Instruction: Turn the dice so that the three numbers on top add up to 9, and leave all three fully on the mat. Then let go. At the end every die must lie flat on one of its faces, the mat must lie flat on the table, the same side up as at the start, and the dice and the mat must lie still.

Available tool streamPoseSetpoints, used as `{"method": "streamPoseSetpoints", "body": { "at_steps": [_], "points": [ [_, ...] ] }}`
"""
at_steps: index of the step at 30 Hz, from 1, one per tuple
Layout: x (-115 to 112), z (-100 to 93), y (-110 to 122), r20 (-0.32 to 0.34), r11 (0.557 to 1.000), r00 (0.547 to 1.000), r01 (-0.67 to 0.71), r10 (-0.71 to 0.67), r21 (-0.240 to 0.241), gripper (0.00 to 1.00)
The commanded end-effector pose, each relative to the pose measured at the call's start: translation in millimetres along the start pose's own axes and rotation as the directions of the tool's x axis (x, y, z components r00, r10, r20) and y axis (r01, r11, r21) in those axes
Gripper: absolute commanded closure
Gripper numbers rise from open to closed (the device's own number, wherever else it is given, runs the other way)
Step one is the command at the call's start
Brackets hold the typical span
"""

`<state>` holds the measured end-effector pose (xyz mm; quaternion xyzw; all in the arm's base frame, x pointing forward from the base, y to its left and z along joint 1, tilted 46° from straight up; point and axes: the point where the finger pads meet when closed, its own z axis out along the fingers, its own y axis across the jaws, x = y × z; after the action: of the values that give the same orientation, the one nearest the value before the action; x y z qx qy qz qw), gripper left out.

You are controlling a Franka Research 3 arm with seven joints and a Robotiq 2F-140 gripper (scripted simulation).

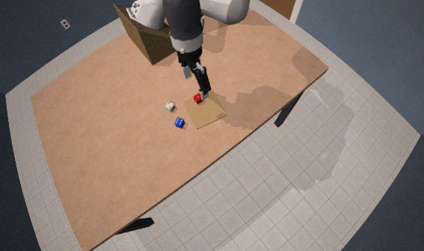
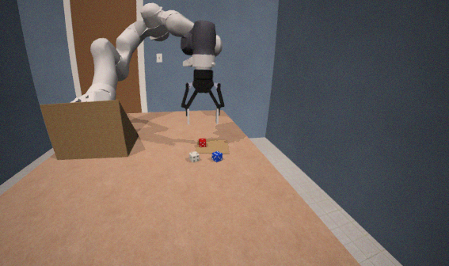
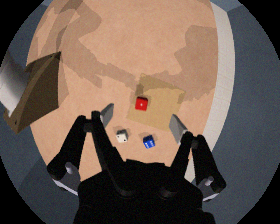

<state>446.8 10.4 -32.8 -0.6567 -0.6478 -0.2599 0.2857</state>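
The red die [image 1: 197,98] [image 2: 202,142] [image 3: 141,104] rests flat on the tan mat [image 1: 209,113] [image 2: 222,148] [image 3: 163,110], near one edge, with one pip on top in the wrist view. The blue die [image 1: 179,122] [image 2: 217,157] [image 3: 149,142] lies on the table beside the mat, with several pips on top. The white die [image 1: 170,106] [image 2: 194,157] [image 3: 121,136] is also off the mat; its top number is too small to tell surely. My gripper [image 1: 195,84] [image 2: 202,119] [image 3: 142,115] is wide open and empty, above the red die and clear of it.
A brown box-like block [image 1: 149,46] [image 2: 87,131] [image 3: 43,92] stands by the arm's base, away from the dice. The table's long edge [image 1: 198,171] runs beyond the mat. The white and blue dice lie close together with a gap between them.
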Motion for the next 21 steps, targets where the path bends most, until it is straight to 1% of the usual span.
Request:
{"method": "streamPoseSetpoints", "body": {
  "at_steps": [1,14,15,17,21],
  "points": [
    [0,-1.4,0,-0.002,1.000,1.000,-0.009,0.009,0.003,0.00],
    [0,0.1,0,-0.002,1.000,1.000,-0.010,0.010,0.001,0.00],
    [-3,0.0,2,-0.002,0.999,0.999,-0.040,0.040,0.001,0.00],
    [-20,-0.2,12,-0.005,0.983,0.983,-0.185,0.185,-0.001,0.00],
    [-29,-0.2,16,-0.006,0.967,0.967,-0.255,0.255,-0.002,0.00]
  ]
}}
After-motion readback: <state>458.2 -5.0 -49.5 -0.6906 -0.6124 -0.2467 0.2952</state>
